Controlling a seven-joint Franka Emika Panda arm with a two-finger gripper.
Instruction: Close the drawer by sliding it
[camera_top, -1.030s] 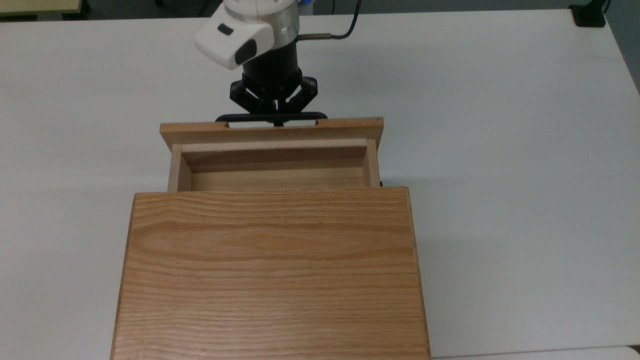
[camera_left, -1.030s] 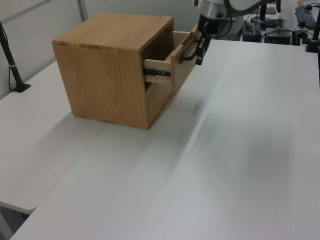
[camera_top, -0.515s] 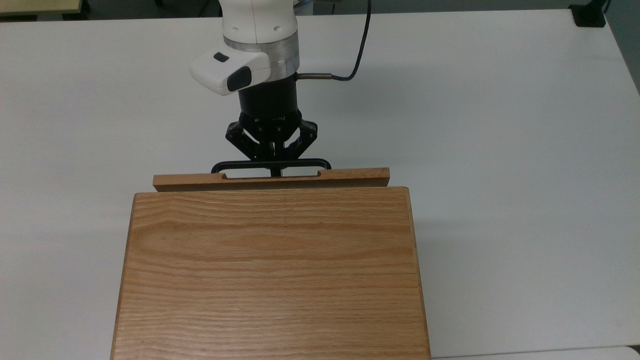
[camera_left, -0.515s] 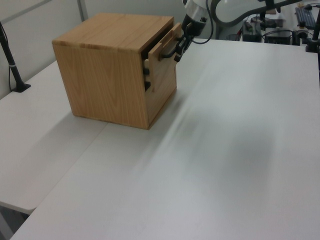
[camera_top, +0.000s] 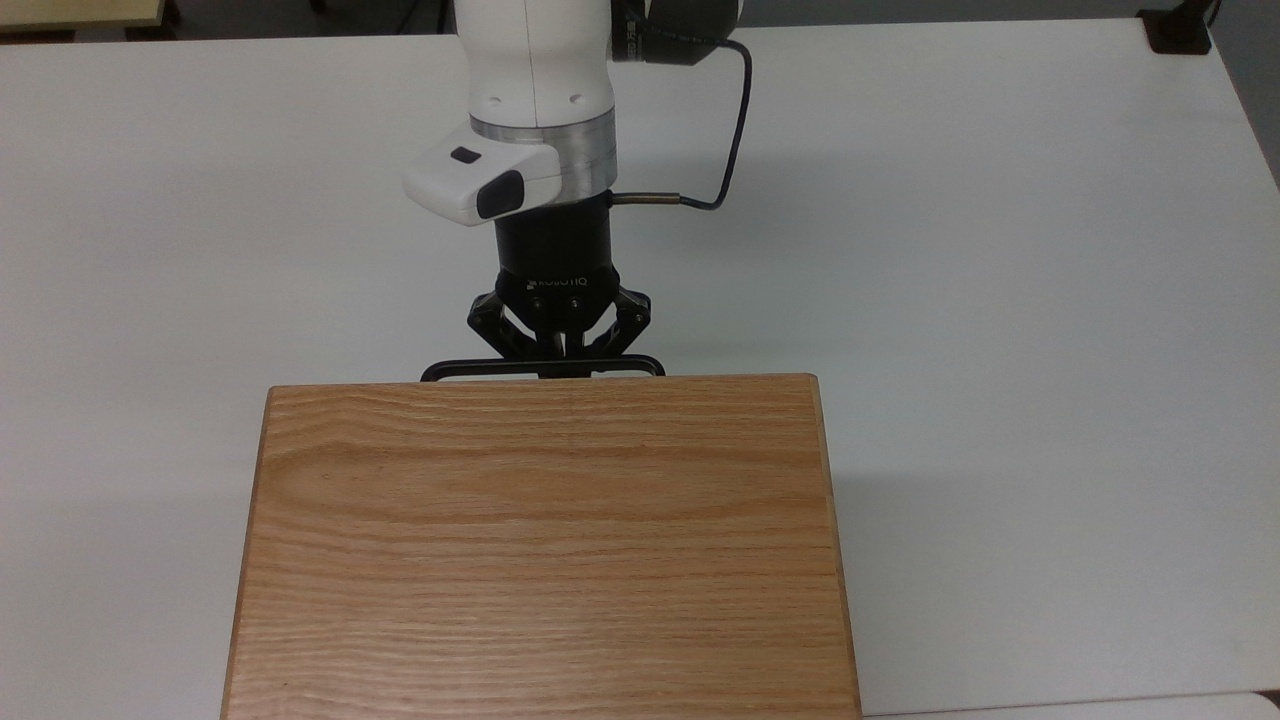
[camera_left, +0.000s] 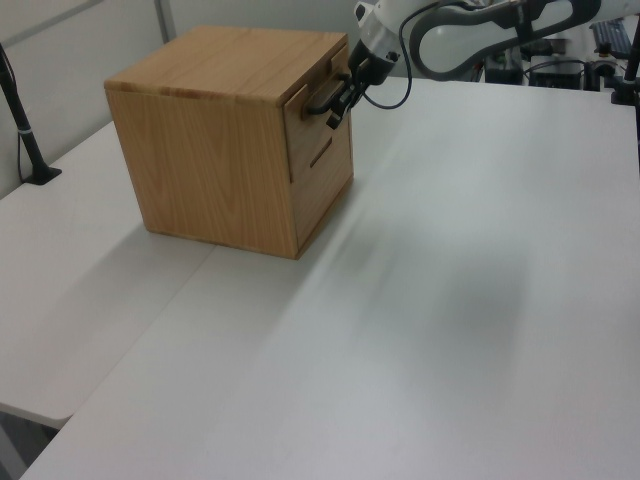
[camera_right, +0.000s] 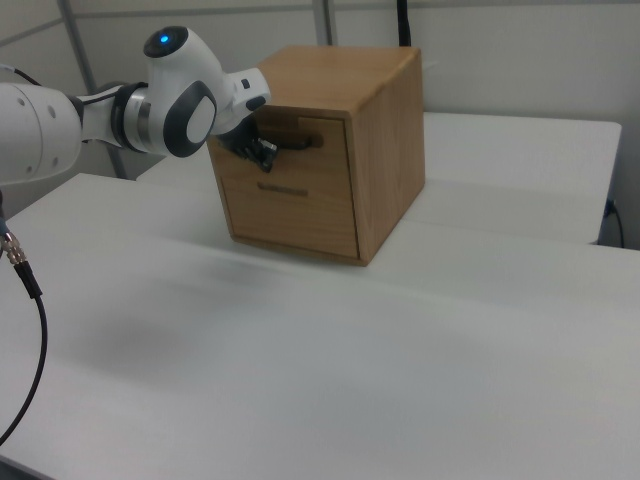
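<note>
Arm is reaching level toward the cabinet (camera_top: 540, 540); pincer (camera_top: 560, 362) is clenching the drawer (camera_right: 300, 165) handle (camera_top: 470, 368) (drawer sitting flush).

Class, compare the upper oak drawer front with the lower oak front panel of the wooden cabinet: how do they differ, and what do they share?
The upper oak drawer front carries a long black bar handle; the lower oak front panel has just a short dark slot. The gripper is shut on the upper front's handle; nothing touches the lower panel. Both are light oak and sit flush in the wooden cabinet.
</note>
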